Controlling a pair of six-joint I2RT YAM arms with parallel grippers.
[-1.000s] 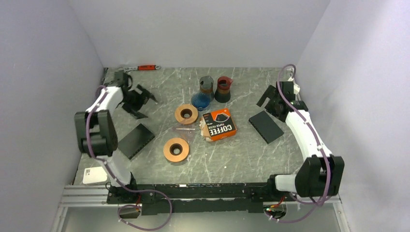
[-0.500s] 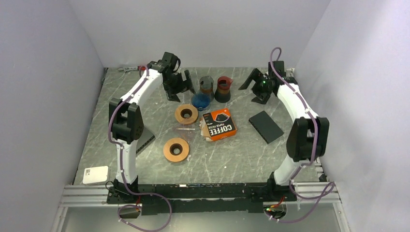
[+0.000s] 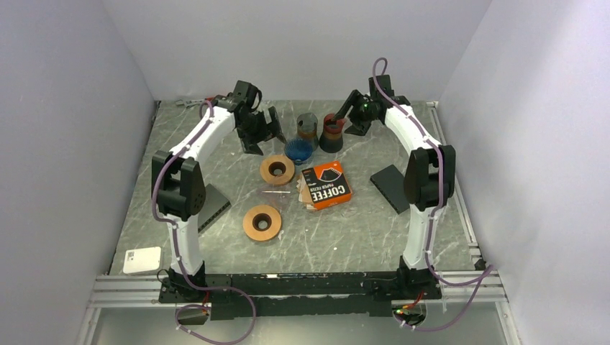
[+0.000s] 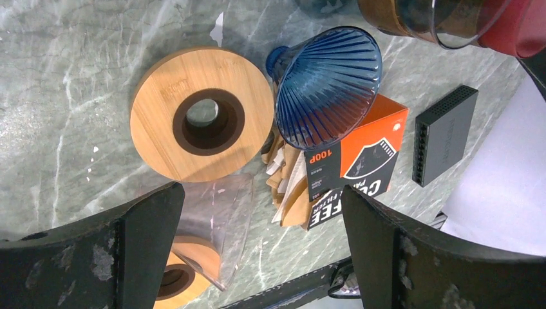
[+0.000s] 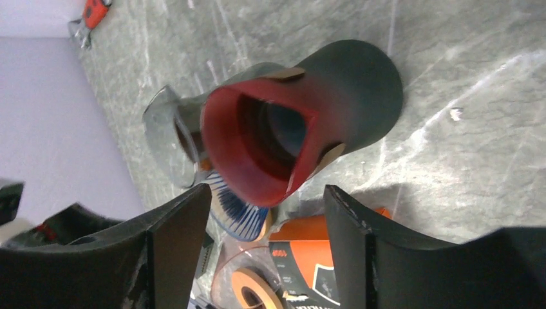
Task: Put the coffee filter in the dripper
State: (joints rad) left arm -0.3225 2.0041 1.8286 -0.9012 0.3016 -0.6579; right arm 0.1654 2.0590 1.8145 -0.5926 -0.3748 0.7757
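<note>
At the far side of the table [image 3: 360, 230], seen from the top camera, both arms reach toward a group of vessels. The left gripper [image 3: 262, 134] hangs just beside the blue dripper [image 3: 298, 149], and the right gripper [image 3: 348, 121] is next to the red and black dripper [image 3: 332, 134]; a grey cup [image 3: 308, 127] stands between them. The orange filter box [image 3: 327, 185] lies near the middle, close to two wooden rings [image 3: 278, 169], probably so that everything is within reach of both arms.

In the left wrist camera, the left gripper [image 4: 261, 254] has its fingers [image 4: 145, 238] spread wide with nothing between them. Below are a wooden ring [image 4: 203, 122], the blue dripper [image 4: 328, 84] with its wide mouth tilted to the side, and a clear cone [image 4: 216, 219]. The paper filters [image 4: 286, 183] stick out of the filter box [image 4: 360, 161], so none is in a dripper yet.

In the right wrist camera, the right gripper [image 5: 264, 248] is also spread and empty, with the red and black dripper [image 5: 296, 129] facing it. I judge it may be meant to steady a vessel while the other arm takes a filter.
</note>
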